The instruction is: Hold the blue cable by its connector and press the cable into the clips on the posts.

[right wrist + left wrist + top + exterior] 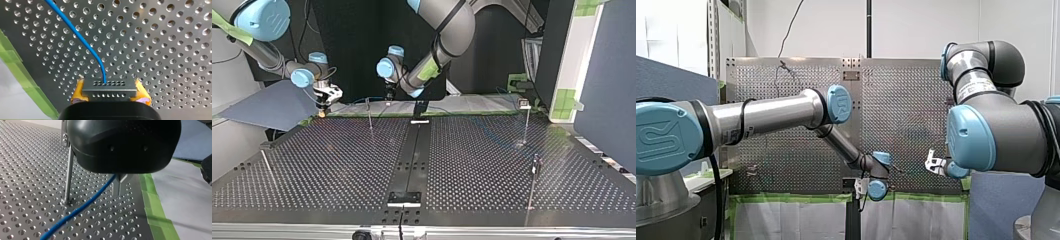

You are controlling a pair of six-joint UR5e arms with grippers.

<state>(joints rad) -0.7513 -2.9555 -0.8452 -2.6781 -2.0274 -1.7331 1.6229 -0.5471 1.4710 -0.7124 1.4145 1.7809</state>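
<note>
Perforated grey board (175, 37) fills both wrist views, edged with green tape (152, 202). My right hand (110, 94) is clamped on the connector (109, 87) between its yellow pads (78, 92) — the blue cable (82, 40) leaves it in a curve across the holes. At my left hand (118, 183) the cable passes close under the black body, just beside a thin post (69, 175); whether that hand grips it I cannot tell. I judge the step to be seating the cable in that post's clip, which I cannot make out clearly. Doing it well calls for a firm hold on the connector, light tension so the cable runs straight, and a press squarely into the clip's mouth — a sideways pull would likely bend the slim post or let the cable slip past.
</note>
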